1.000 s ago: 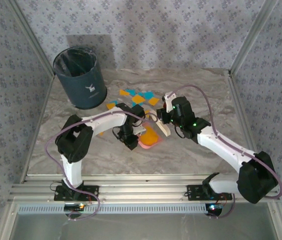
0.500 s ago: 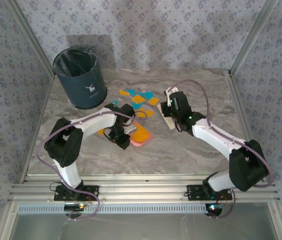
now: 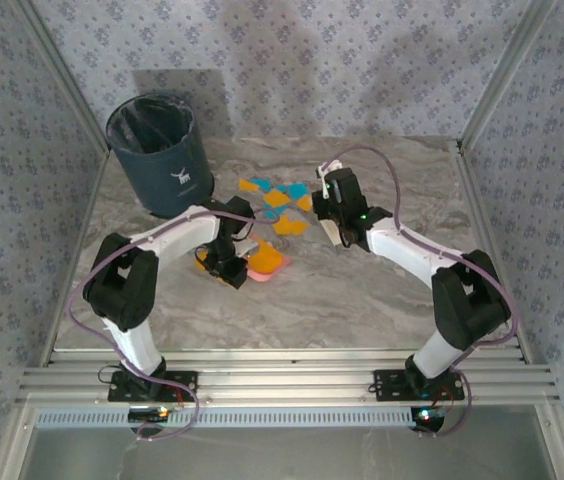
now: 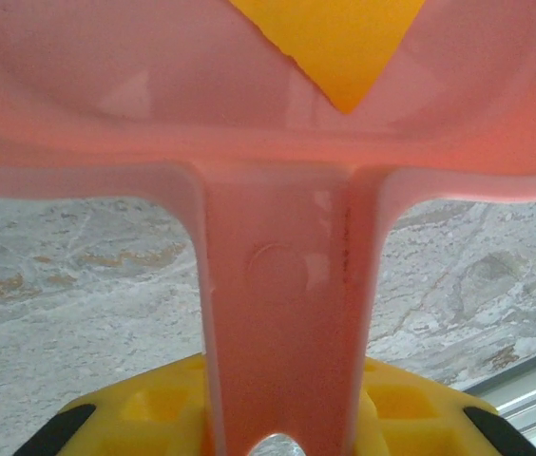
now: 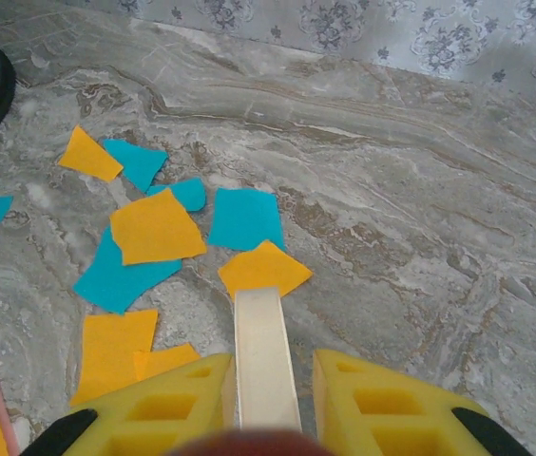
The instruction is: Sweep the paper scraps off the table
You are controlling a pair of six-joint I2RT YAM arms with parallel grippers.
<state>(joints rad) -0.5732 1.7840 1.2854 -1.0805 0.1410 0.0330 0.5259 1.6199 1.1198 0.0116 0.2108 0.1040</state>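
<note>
**Two tools wait on either side of the scraps**

Many paper scraps, orange-yellow and cyan-blue, lie loosely at about 12 o'clock from the middle of the table. They are thin, flat and irregular, and some overlap. A few more sit apart, and one orange piece already rests inside the pink dustpan.

The left gripper is clenched on the flat handle of the dustpan. From its wrist view the pan looks like smooth, glossy plastic with a rounded back wall. It sits at about 6 o'clock from the heap, and its mouth seems to open toward 2 o'clock. I judge it is placed so to receive what is pushed toward it.

The right gripper is at 3 o'clock from the heap, with its fingers closed tightly on a cream sweeping tool, a stiff, narrow, matte strip. The tip of the strip ends just beside an orange scrap. I think the grip is to drag the scraps over the table toward the pan.

The table is marble-patterned and looks smooth, so light paper should slide easily, though it may also slip under the edge of the tool. A dark bin stands at 10 o'clock, probably for emptying the pan.
</note>
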